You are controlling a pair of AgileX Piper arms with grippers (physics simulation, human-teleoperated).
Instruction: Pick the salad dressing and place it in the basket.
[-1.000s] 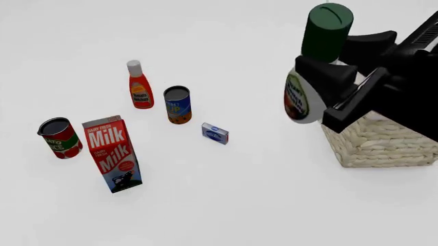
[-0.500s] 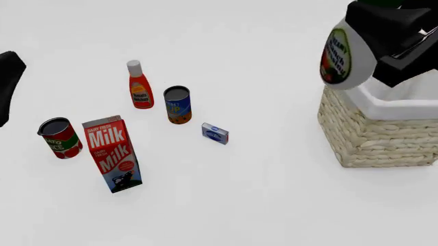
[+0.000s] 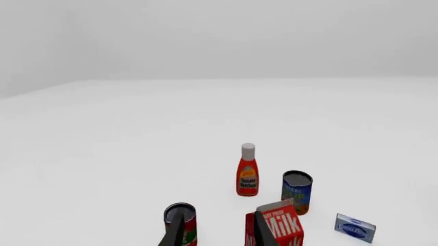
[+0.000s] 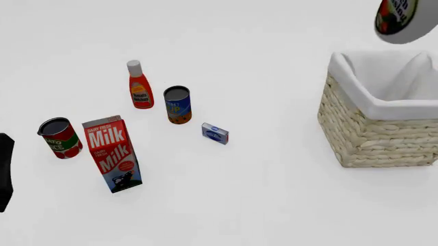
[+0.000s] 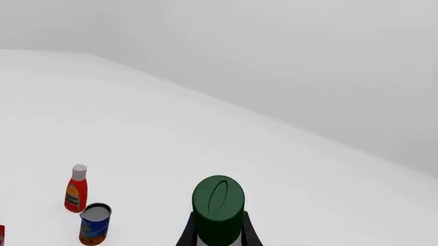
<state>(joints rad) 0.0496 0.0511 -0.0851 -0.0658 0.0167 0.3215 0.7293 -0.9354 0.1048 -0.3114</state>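
Jaws of your right gripper pinch salad dressing at neck, fingertips cut off by frame edge. Bottle half out of front view, above basket. Your left gripper: tips apart, nothing between, mostly cropped.

Salad dressing: white bottle, oval green, red and yellow label, dark green cap, held aloft above the basket, mostly cut off at the picture's top edge. Basket: square, straw-coloured wicker, white cloth lining, upright on the counter, far right.
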